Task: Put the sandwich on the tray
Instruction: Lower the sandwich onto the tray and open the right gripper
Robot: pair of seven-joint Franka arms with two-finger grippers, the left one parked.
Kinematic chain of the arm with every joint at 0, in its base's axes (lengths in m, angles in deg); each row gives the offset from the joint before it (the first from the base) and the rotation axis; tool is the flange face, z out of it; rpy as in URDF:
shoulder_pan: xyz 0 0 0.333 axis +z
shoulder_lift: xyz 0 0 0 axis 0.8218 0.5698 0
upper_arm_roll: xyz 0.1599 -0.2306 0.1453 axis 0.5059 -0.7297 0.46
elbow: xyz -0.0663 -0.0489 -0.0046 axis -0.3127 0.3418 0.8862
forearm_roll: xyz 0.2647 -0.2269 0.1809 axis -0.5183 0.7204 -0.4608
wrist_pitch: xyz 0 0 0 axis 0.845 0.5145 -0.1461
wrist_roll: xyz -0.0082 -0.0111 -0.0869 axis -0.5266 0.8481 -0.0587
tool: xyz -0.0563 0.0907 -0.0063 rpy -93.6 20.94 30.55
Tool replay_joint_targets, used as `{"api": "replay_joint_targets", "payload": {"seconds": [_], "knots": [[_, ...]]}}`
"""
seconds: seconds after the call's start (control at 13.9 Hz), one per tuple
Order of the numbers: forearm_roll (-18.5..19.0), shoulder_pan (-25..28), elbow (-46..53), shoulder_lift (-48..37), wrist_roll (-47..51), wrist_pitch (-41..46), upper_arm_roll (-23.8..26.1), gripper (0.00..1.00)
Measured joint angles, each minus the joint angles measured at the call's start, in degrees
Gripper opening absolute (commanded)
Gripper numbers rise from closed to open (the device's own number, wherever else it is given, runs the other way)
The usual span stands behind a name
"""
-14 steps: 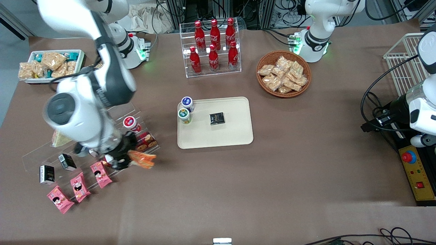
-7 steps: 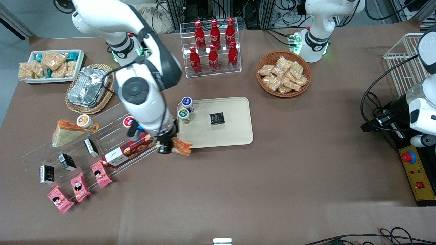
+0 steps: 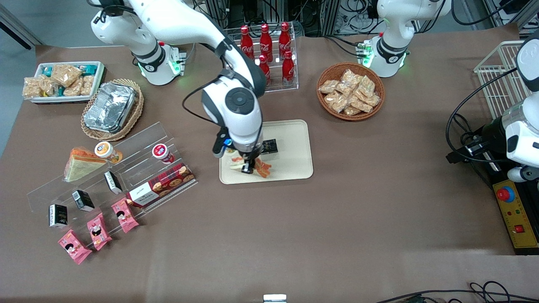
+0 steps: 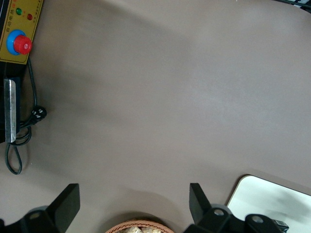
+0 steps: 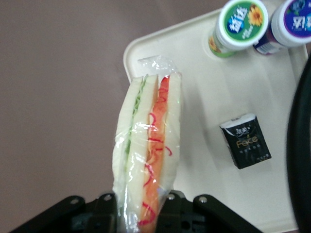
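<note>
Front view, centre of frame: the sandwich (image 3: 262, 167) is gripped by the gripper (image 3: 248, 165) — held above the tray (image 3: 294, 162), near a black packet (image 3: 269, 146).

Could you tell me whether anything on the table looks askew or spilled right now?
Nothing stands out. The hand holds the sandwich above the tray, near the black packet; nothing looks spilled or damaged.

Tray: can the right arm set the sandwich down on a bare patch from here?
Probably yes. The gripper holds the sandwich above the tray, and bare surface lies beside the black pack and cups.
</note>
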Motion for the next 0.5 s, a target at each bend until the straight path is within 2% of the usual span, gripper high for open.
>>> {"api": "replay_joint_targets", "payload": {"seconds": [0.36,0.43,0.5], "knots": [[0.0,3.4,-6.2,1.8,0.1,-9.3,0.0,0.02],[0.0,3.6,-6.8,2.4,0.1,-10.4,0.0,0.08],[0.0,3.7,-7.1,2.9,0.1,-10.9,0.0,0.4]]}}
